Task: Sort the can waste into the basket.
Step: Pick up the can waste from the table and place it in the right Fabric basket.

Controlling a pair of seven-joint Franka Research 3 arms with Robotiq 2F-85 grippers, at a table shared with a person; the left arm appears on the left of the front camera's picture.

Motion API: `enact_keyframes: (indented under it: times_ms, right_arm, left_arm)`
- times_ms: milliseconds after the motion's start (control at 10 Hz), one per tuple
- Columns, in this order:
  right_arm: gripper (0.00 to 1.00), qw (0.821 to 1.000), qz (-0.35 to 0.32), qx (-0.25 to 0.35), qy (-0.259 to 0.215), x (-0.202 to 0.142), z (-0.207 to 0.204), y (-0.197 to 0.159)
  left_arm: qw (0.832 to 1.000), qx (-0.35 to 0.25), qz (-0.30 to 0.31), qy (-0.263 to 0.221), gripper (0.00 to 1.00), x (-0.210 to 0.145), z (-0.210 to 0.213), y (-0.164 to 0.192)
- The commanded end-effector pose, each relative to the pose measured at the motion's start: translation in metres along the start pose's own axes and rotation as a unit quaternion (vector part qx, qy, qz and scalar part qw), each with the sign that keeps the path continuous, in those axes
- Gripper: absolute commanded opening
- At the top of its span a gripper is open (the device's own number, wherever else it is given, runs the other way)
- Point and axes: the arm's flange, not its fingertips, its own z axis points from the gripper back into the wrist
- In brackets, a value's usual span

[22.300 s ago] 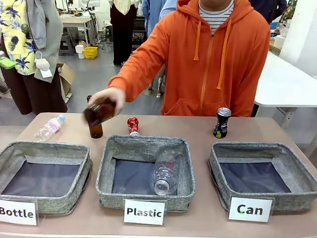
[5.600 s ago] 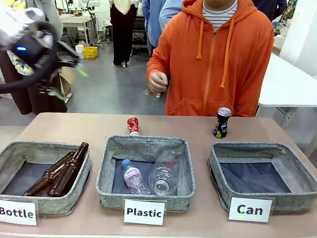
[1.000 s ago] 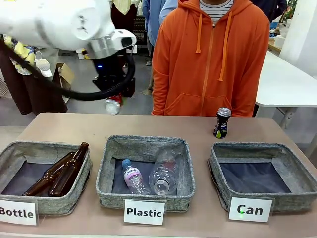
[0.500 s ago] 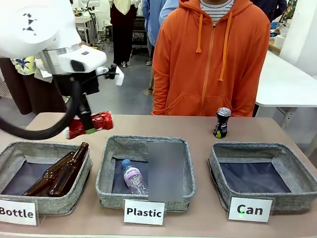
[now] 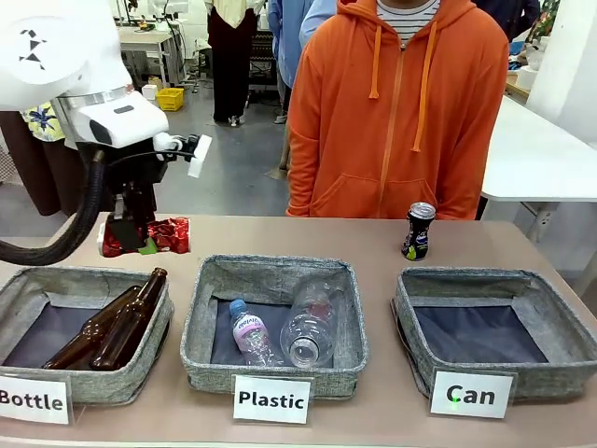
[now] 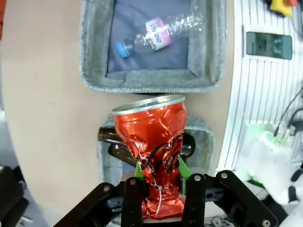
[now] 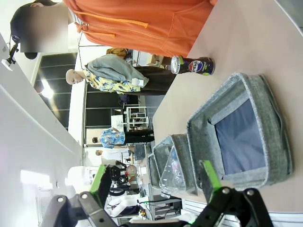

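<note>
Left hand (image 5: 145, 241) clamped on the crushed red can (image 5: 170, 233), held sideways in the air over the table's (image 5: 373, 241) far left, above the Bottle basket's (image 5: 84, 277) far rim. Right hand (image 7: 152, 178): fingers apart, nothing between.

Can basket (image 5: 485, 278) at near right corner, no cans in it. Black can (image 5: 419, 231) upright by far edge, just behind it.

Step, as I read it: carry. Next calls for a long crossing rightward past the Plastic basket (image 5: 280, 264), then release over Can.

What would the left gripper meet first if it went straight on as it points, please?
Likely the Bottle basket and its brown bottles, touched first by the red can it holds; depth unclear.
</note>
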Motion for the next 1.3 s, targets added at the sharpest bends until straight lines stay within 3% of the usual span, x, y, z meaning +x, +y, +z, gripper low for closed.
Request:
enact_keyframes:
  times_ms: [0,100,200,400,700,900,1100,1200]
  right_arm:
    - [1.00,1.000,0.004,0.014,-0.006,0.002,-0.001,0.003]
    - [1.00,1.000,0.004,0.014,-0.006,0.002,-0.001,0.003]
    - [1.00,1.000,0.000,0.000,0.000,0.000,0.000,0.000]
    - [1.00,0.992,0.054,-0.085,0.070,-0.012,0.033,0.031]
    - [1.00,0.978,0.122,-0.164,0.050,0.005,0.108,0.030]
    - [1.00,0.970,0.166,-0.171,0.036,0.010,0.148,0.010]
    - [1.00,0.976,0.171,-0.132,0.023,0.005,0.161,-0.001]
    - [1.00,0.972,0.153,-0.177,0.020,-0.001,0.156,0.013]
  left_arm:
    - [1.000,0.000,0.031,-0.004,0.00,0.006,0.001,-0.004]
    - [1.000,0.000,0.031,-0.004,0.00,0.006,0.001,-0.004]
    - [1.000,0.000,0.018,0.001,0.24,0.005,-0.001,-0.003]
    - [0.988,0.090,-0.019,-0.127,0.24,0.092,0.010,-0.039]
    - [0.961,0.167,-0.074,-0.207,0.24,0.236,0.047,-0.055]
    - [0.955,0.184,-0.162,-0.169,0.24,0.342,0.049,-0.060]
    - [0.950,0.172,-0.201,-0.168,0.24,0.422,0.020,-0.061]
    - [0.953,0.154,-0.203,-0.165,0.24,0.455,-0.005,-0.054]
